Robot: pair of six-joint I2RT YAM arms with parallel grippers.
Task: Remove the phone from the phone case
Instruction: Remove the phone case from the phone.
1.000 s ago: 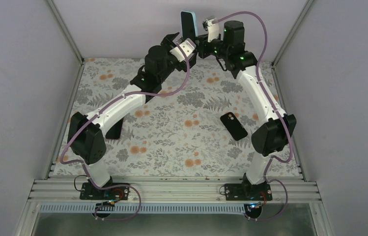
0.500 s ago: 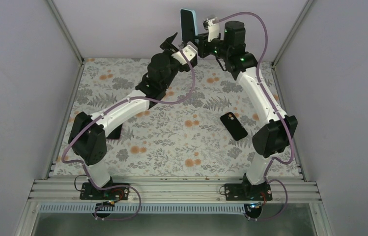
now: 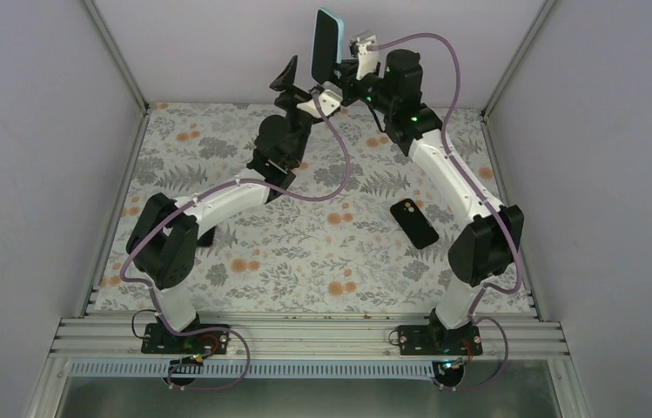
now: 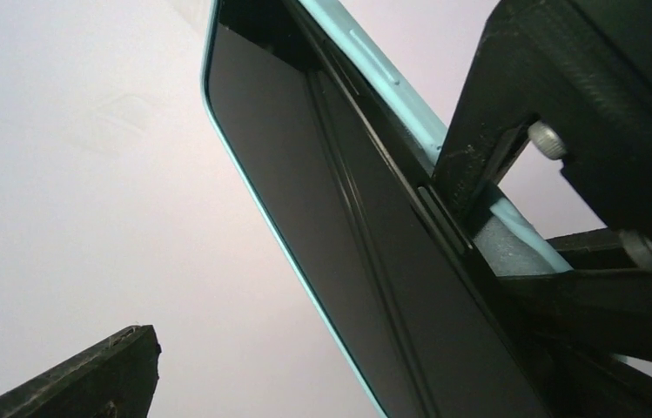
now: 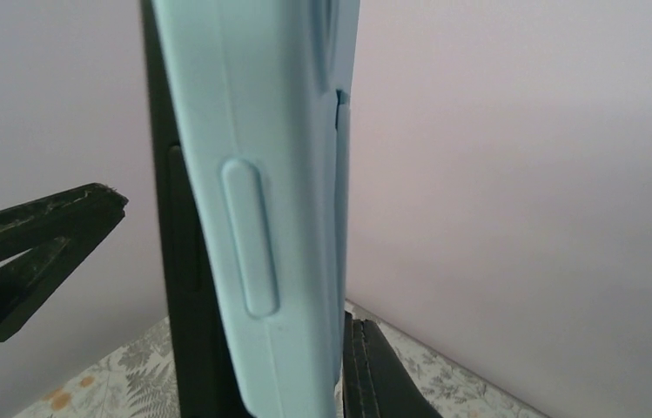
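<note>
Left gripper (image 3: 299, 77) hangs wide open just left of the upright light-blue phone case (image 3: 326, 42), 1 finger (image 4: 87, 374) clear of the phone (image 4: 322, 244), one long side of which already stands out of the case's rim. Right gripper (image 3: 342, 71) is clenched on the case's lower part, holding it high near the back wall. Further right, 1 black handset (image 3: 414, 223) lies flat on the floral table (image 3: 305, 261).

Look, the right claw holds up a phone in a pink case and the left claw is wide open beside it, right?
Not pink: the case is light blue, as the right wrist view shows. The rest is right: the right gripper holds it up and the left gripper is wide open beside it.
</note>
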